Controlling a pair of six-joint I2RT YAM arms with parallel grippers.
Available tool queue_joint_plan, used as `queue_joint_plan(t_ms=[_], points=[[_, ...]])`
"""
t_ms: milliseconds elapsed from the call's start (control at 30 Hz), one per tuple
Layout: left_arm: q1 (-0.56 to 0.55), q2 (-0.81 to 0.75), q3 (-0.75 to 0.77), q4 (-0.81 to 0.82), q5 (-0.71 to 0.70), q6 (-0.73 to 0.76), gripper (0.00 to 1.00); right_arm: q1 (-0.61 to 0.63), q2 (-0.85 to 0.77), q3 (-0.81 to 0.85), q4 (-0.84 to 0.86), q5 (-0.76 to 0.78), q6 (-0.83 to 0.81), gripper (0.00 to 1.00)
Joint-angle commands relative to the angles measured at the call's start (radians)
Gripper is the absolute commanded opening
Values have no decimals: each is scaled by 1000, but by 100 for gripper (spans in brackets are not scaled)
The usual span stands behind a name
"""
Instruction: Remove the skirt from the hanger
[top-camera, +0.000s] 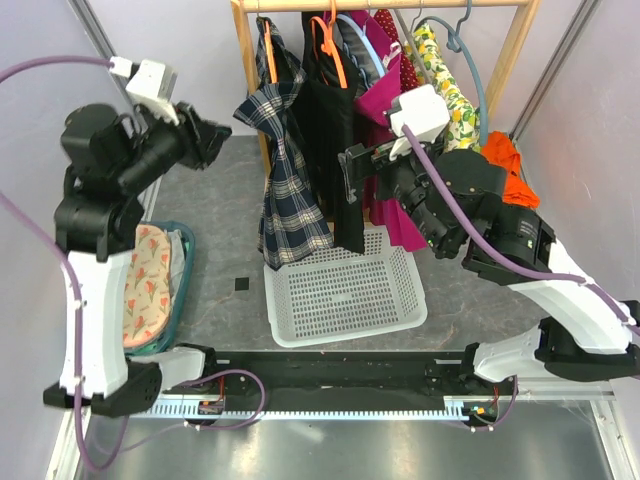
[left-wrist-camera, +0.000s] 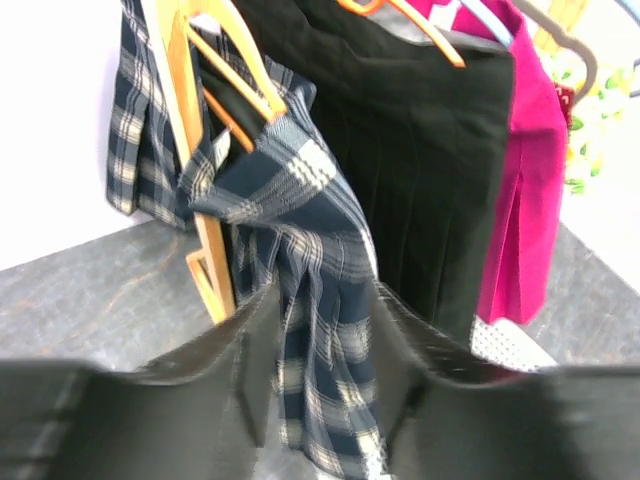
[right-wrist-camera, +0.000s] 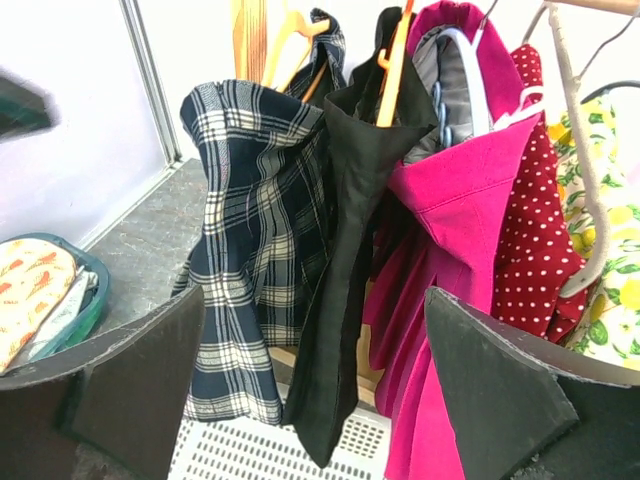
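Top view: grey mottled table (top-camera: 220, 230), flat and matte, pale walls (top-camera: 170, 30) on both sides, wooden rack (top-camera: 520, 60) at the back; plaid skirt (top-camera: 290, 190) hangs at the rack's left end, soft navy-and-white check, folds drooping to the white plastic basket (top-camera: 270, 300) (perforated grid, rectangular); black skirt (top-camera: 335, 150) just beside it, then magenta garment (top-camera: 385, 100); teal tub (top-camera: 188, 260) at the left edge holds floral cloth (top-camera: 145, 280); left gripper (top-camera: 215, 130) raised near the plaid skirt's left edge, not touching; right gripper (top-camera: 352, 172) level with the black skirt. Left wrist view: blurry; left gripper (left-wrist-camera: 320, 360) has dark fingers (left-wrist-camera: 250, 370) part spread, nothing pinched, plaid skirt (left-wrist-camera: 300, 230) seen through the gap, bunched over an orange hanger (left-wrist-camera: 250, 75); black skirt (left-wrist-camera: 420, 170) smooth, pleated, on an orange hanger (left-wrist-camera: 420, 30); magenta garment (left-wrist-camera: 525, 180) behind; table (left-wrist-camera: 100, 290) grey, streaky. Right wrist view: right gripper (right-wrist-camera: 315, 370) spread wide, fingers (right-wrist-camera: 140, 370) matte black wedges, holding nothing; plaid skirt (right-wrist-camera: 250, 230) on the rack at left, black skirt (right-wrist-camera: 345, 250) draped narrow off the orange hanger (right-wrist-camera: 395, 70), magenta garment (right-wrist-camera: 450, 220), red polka-dot fabric (right-wrist-camera: 530, 230); basket (right-wrist-camera: 270, 450) mesh below, teal tub (right-wrist-camera: 95, 290) far left
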Motion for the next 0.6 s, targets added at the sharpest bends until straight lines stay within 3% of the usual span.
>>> queue_joint_plan(t_ms=[0, 67, 267, 567], points=[[-12, 134, 101, 141, -17, -55, 32, 1, 14, -36, 39, 2, 12, 95], [-19, 258, 253, 111, -91, -73, 26, 1, 8, -54, 57, 19, 15, 94], [-100, 462, 489, 138, -292, -92, 26, 1, -53, -238, 172, 37, 7, 93], [-230, 579, 555, 186, -368, -70, 27, 1, -69, -375, 240, 34, 23, 92]])
